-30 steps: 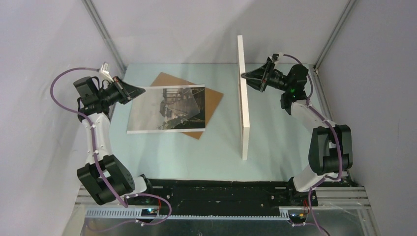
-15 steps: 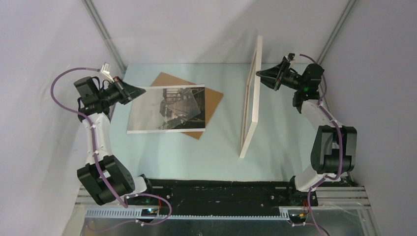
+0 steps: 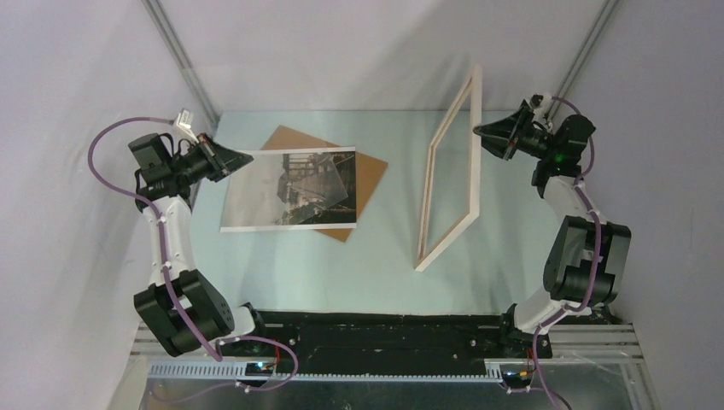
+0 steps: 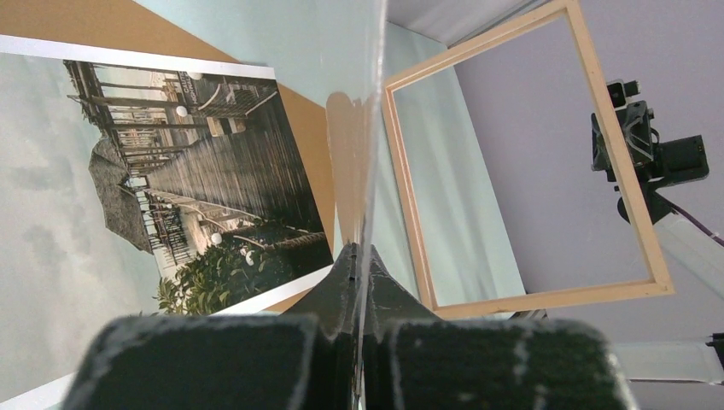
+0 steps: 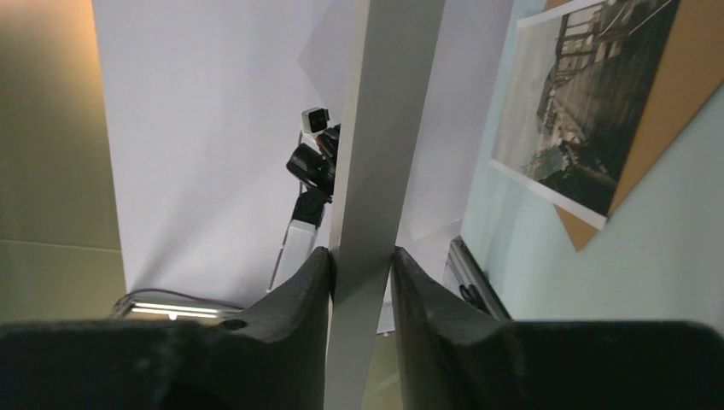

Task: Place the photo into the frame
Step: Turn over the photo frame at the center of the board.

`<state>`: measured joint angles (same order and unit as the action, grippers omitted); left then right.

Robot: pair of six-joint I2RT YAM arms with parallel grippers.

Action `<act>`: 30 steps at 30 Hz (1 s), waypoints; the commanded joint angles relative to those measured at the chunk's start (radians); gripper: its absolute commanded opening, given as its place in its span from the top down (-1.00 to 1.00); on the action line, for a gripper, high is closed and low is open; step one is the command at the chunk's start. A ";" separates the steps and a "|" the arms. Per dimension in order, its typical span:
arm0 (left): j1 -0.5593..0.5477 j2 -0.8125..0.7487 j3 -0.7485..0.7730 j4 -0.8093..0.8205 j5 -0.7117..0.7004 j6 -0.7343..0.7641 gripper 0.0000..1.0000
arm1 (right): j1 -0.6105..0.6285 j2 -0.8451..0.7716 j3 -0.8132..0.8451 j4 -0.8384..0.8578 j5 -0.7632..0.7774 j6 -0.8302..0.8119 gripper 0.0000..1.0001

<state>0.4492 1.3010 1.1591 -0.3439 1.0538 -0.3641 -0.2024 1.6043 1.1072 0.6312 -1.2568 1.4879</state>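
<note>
The photo (image 3: 256, 205) lay flat on the pale-green table (image 3: 282, 265), left of centre: a thin rectangular print with a white border around a grey-brown boardwalk scene. Under it sat a plain brown board (image 3: 369, 179), turned askew, its corners poking out past the print's far and right edges. Over the photo's right part hung a thin clear sheet (image 3: 329, 179), glossy and nearly invisible. The left gripper (image 3: 248, 155) was clamped tight on that sheet's edge. Well apart to the right stood the frame (image 3: 447, 242), a big open rectangle of narrow rails, bare pale wood on the back. It stood on its lower rail and leaned over, tilted. The right gripper (image 3: 480, 131) pinched its upper rail, a dark finger pressed on each flat side.
</note>
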 commanded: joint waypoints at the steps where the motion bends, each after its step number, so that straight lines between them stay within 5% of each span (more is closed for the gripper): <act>1: -0.006 -0.046 0.014 0.026 0.032 0.028 1.00 | -0.046 0.041 -0.057 -0.009 -0.033 -0.130 0.21; 7: -0.007 -0.047 0.009 0.026 0.028 0.033 1.00 | -0.101 0.057 -0.073 -0.008 -0.065 -0.162 -0.05; 16: -0.011 -0.047 0.015 0.026 0.021 0.036 1.00 | -0.153 0.112 -0.092 -0.013 -0.099 -0.213 -0.05; 24: -0.014 -0.052 0.011 0.026 0.017 0.045 1.00 | -0.176 0.222 -0.093 -0.003 -0.084 -0.305 0.16; 26: -0.014 -0.055 0.008 0.026 0.014 0.049 1.00 | -0.189 0.245 -0.072 -0.096 -0.067 -0.409 0.20; 30: -0.021 -0.055 -0.004 0.024 0.005 0.057 1.00 | -0.206 0.275 0.039 -0.622 0.029 -0.815 0.22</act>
<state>0.4416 1.2926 1.1587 -0.3473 1.0496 -0.3405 -0.3897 1.8618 1.0279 0.4232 -1.3064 1.0554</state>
